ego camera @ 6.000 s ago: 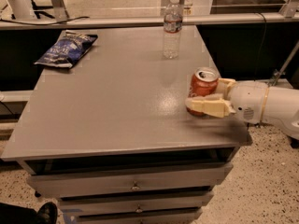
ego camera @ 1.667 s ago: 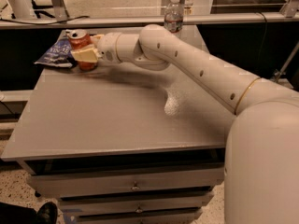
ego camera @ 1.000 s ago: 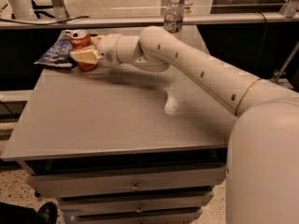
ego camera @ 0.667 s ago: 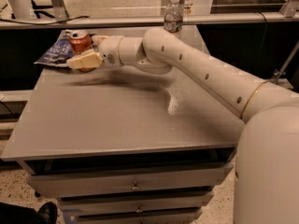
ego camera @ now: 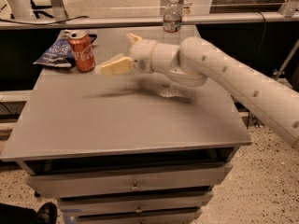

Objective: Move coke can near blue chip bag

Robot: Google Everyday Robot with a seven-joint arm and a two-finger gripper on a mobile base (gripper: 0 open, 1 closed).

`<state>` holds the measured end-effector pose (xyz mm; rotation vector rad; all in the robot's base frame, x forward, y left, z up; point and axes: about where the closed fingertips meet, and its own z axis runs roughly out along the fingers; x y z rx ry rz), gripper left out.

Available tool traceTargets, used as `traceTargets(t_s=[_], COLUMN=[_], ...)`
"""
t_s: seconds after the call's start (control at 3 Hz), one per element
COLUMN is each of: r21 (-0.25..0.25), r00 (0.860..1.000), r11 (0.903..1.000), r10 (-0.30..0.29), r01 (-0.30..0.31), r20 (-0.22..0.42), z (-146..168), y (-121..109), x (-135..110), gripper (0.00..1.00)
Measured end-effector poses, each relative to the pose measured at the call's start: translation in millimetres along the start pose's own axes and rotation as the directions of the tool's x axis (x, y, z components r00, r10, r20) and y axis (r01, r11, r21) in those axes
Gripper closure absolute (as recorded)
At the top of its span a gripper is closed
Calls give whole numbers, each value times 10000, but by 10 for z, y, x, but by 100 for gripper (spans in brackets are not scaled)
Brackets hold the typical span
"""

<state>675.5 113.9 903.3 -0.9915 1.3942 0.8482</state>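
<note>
The coke can [ego camera: 82,51] stands upright on the grey table [ego camera: 126,120] at the far left, its left side against the blue chip bag [ego camera: 60,53], which lies flat at the table's back-left corner. My gripper [ego camera: 123,51] is to the right of the can, apart from it, with cream-coloured fingers [ego camera: 114,66] spread open and nothing between them. The white arm reaches in from the right across the table.
A clear plastic water bottle [ego camera: 172,16] stands at the back of the table, behind the arm. The table sits on a cabinet with drawers [ego camera: 135,186]. A low rail runs behind the table. Speckled floor lies to the right.
My gripper has let go of the coke can and pulled back to the right. The can stays standing beside the blue chip bag.
</note>
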Motion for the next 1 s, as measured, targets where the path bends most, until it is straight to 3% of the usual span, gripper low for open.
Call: traceTargets(t_s=[0.33,0.67,1.0], r21=[742,1535,1535], r00=[9996,9997,9997], r11=[9972,9881,9881], r10=[-107,-129,-129], r01=[88,97,97], r20=[253,201,201], z=[-792,-1283,-1283], y=[-127,-320,-320], x=[82,117,117], gripper=[0,0,0])
